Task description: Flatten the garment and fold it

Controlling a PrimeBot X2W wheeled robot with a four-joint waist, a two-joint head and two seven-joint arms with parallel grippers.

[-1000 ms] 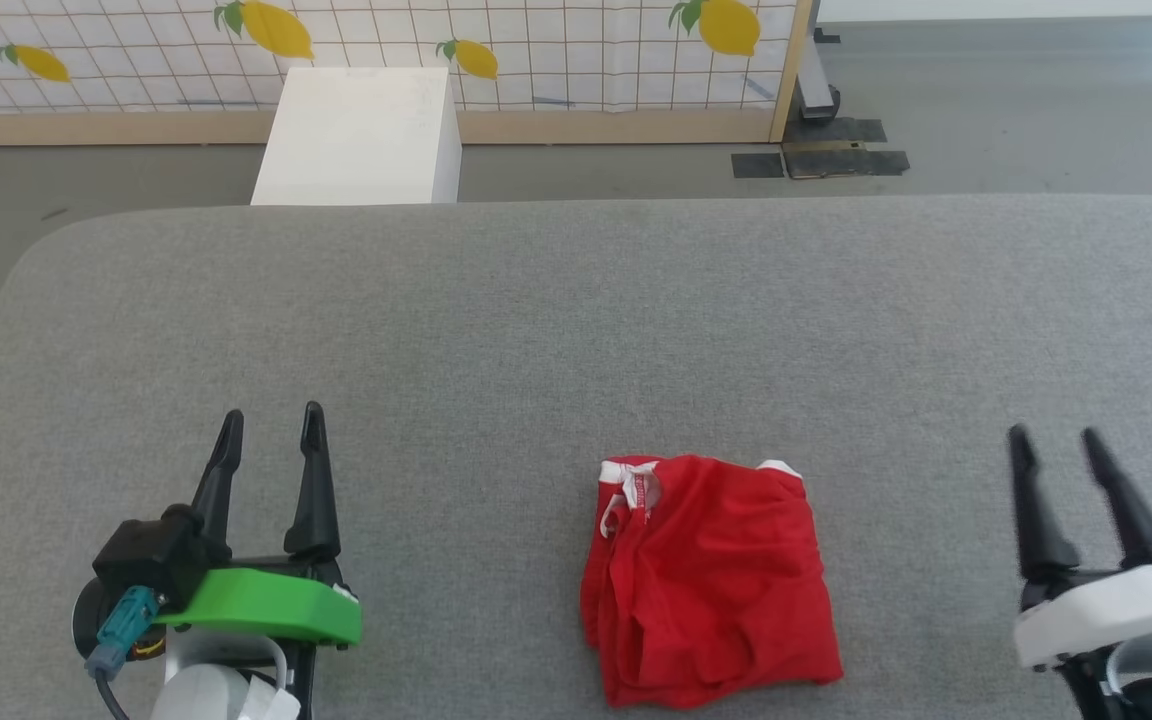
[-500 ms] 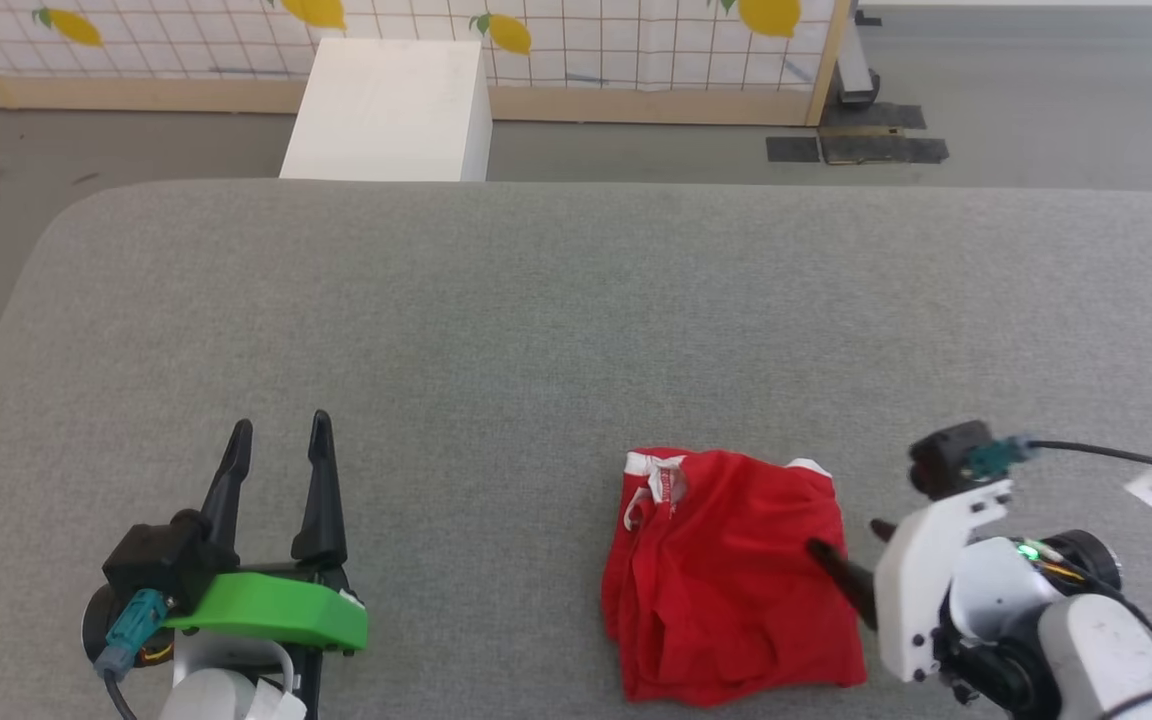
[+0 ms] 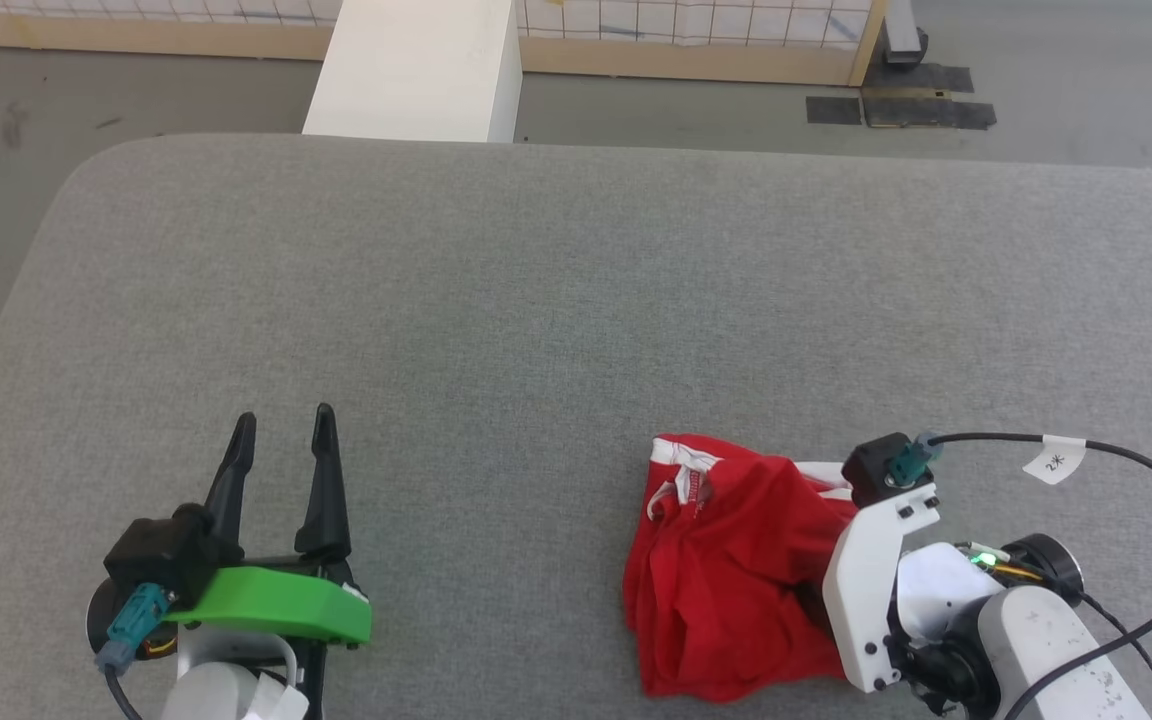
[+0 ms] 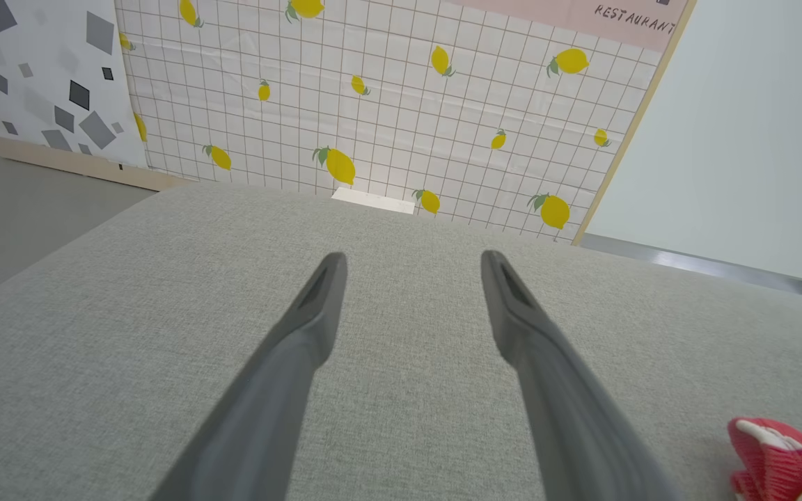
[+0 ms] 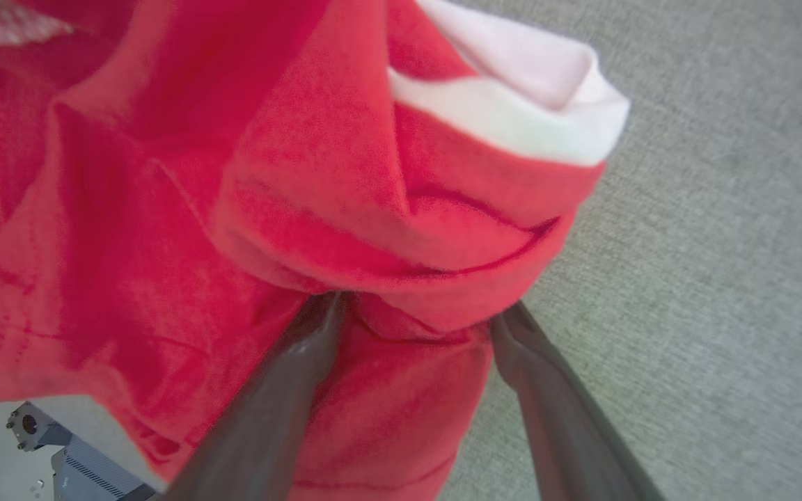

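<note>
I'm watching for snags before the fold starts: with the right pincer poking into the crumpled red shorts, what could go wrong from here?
1. The open right pincer has its tips buried under a fold of the garment; closing here may pinch several layers, so lifting bunches it rather than flattening it.
2. The left pincer sits apart, open, not pinning the cloth; a one-sided pull could drag the whole bundle across the grey surface.

Grey upholstered surface with rounded corner. Beyond it: grey floor, white box, wood-framed panel of lemon-print grid, black tape patches. Pale wall beside the panel.
</note>
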